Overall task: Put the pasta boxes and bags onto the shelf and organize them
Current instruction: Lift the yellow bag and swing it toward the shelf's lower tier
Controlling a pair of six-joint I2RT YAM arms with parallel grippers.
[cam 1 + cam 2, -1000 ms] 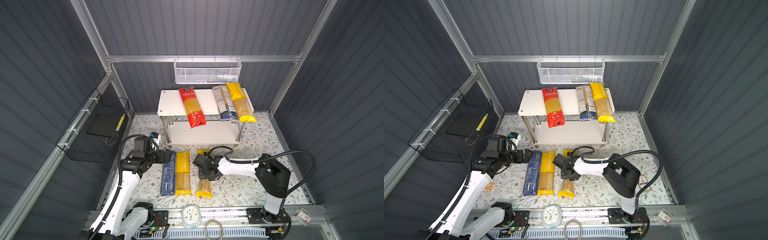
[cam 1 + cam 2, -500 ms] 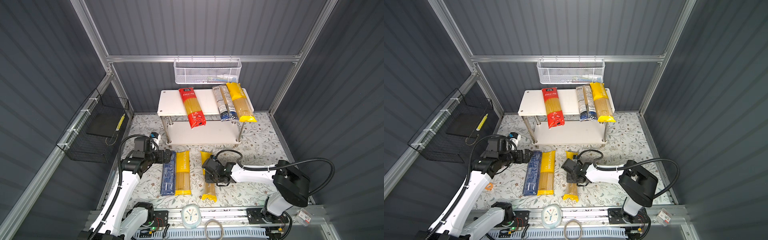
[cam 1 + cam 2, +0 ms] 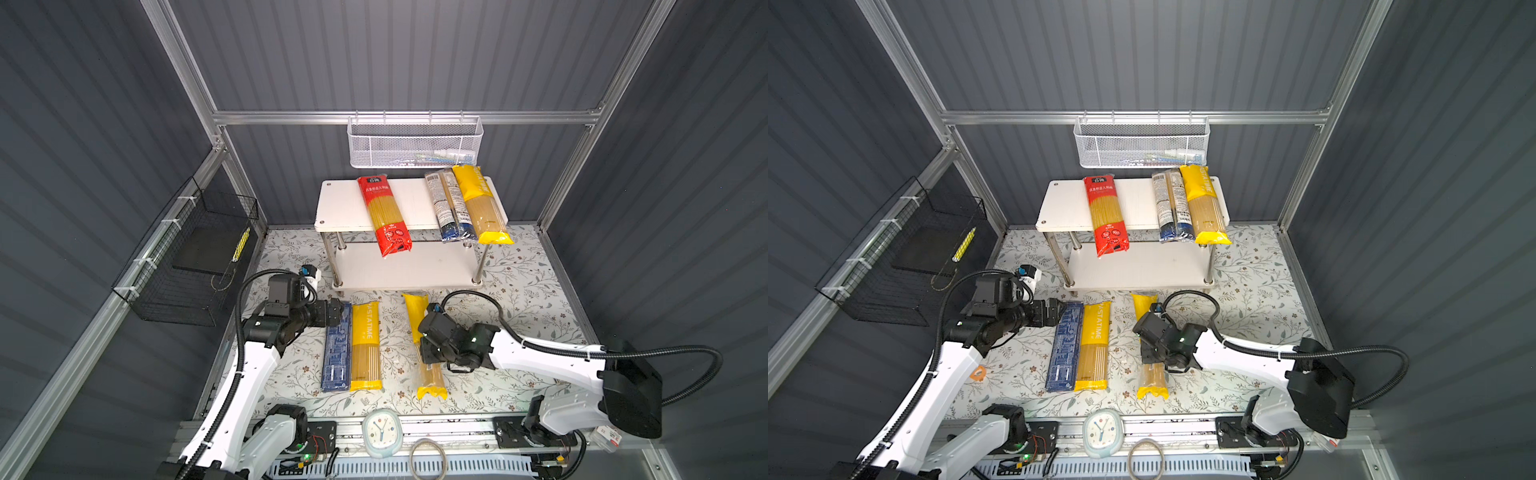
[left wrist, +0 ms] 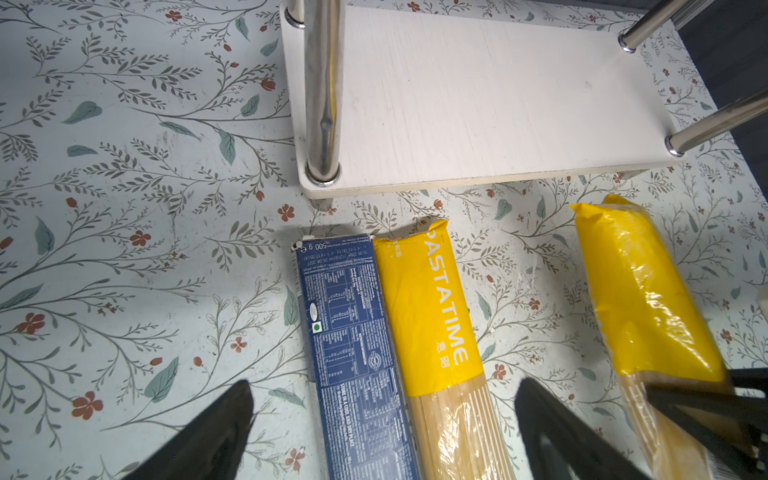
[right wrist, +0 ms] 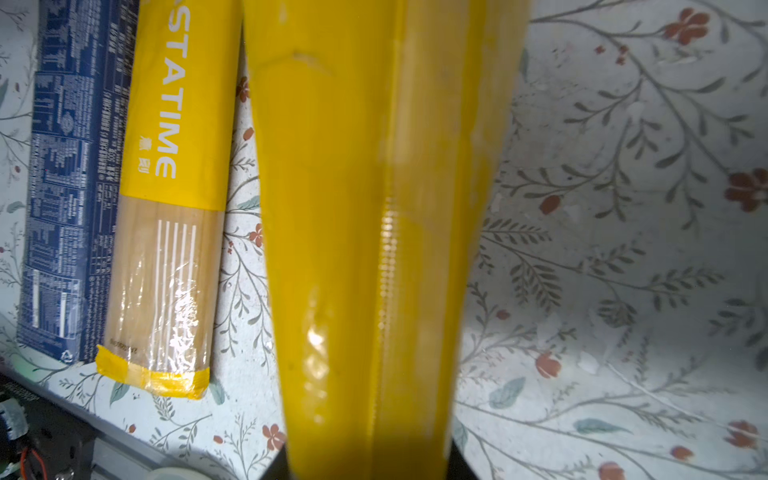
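One yellow bag [image 3: 415, 309], held up off the table just near of the shelf [image 3: 415, 268] with its long axis pointed at it, is pinched mid-length by the right gripper [image 3: 431, 355], while the left gripper [image 3: 340, 312] is held spread at the far end of the dark-blue carton [image 3: 336, 353].

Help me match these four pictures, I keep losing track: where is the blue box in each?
Top view: blue box left of centre, before the shelf.
Top view: box in the same place.
Left wrist: box lengthwise, one end toward the shelf's lower board.
Right wrist: box past the PASTATIME bag, away from the gripped yellow bag.
Shared landmark: that PASTATIME bag, alongside the box in all four.
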